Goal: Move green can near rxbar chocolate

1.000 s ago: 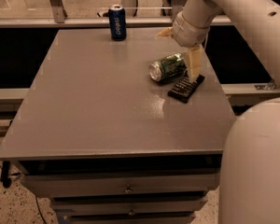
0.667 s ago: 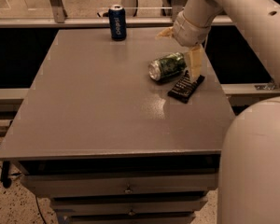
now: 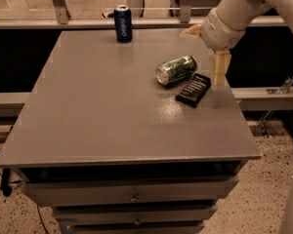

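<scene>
The green can lies on its side on the grey table, right of centre, silver top facing front-left. The rxbar chocolate, a black flat bar, lies just in front and to the right of the can, almost touching it. My gripper hangs over the table's right edge, just right of the can and above the bar's far end. It is open and holds nothing. One pale finger points down beside the bar.
A dark blue can stands upright at the table's back edge. A railing runs behind the table. Drawers sit under the tabletop. The right edge of the table is close to the bar and the gripper.
My gripper has drawn back to the right, away from the green can. The can and the bar lie where they were.
</scene>
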Available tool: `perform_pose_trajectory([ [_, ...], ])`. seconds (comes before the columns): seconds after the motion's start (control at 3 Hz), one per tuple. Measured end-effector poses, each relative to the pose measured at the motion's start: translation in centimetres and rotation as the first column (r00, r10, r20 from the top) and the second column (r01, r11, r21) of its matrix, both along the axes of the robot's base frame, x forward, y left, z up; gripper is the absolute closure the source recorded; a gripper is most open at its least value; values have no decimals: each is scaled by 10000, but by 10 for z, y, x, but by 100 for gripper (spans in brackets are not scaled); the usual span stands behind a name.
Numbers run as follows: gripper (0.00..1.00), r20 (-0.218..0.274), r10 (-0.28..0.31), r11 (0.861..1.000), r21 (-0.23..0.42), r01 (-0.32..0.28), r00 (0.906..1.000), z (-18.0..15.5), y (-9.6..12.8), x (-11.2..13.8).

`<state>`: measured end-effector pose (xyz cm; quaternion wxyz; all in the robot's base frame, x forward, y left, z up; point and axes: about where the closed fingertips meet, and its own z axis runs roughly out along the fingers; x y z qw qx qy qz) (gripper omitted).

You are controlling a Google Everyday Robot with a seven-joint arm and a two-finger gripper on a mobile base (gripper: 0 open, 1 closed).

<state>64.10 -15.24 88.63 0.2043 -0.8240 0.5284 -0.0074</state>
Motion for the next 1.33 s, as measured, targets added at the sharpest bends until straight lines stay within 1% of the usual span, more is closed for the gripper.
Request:
perform_pose_trajectory([
  [0.33, 0, 988, -1280, 9894, 811, 1202, 9868, 30, -27, -42],
  [0.67, 0, 2025, -2037, 9683, 1858, 1667, 9578, 68, -23, -93],
  [1.0, 0, 2184, -2855, 9471, 2135, 2397, 9332, 58, -45, -113],
  [1.33, 0, 2184, -2853, 9471, 2135, 2396, 9332, 58, -45, -113],
])
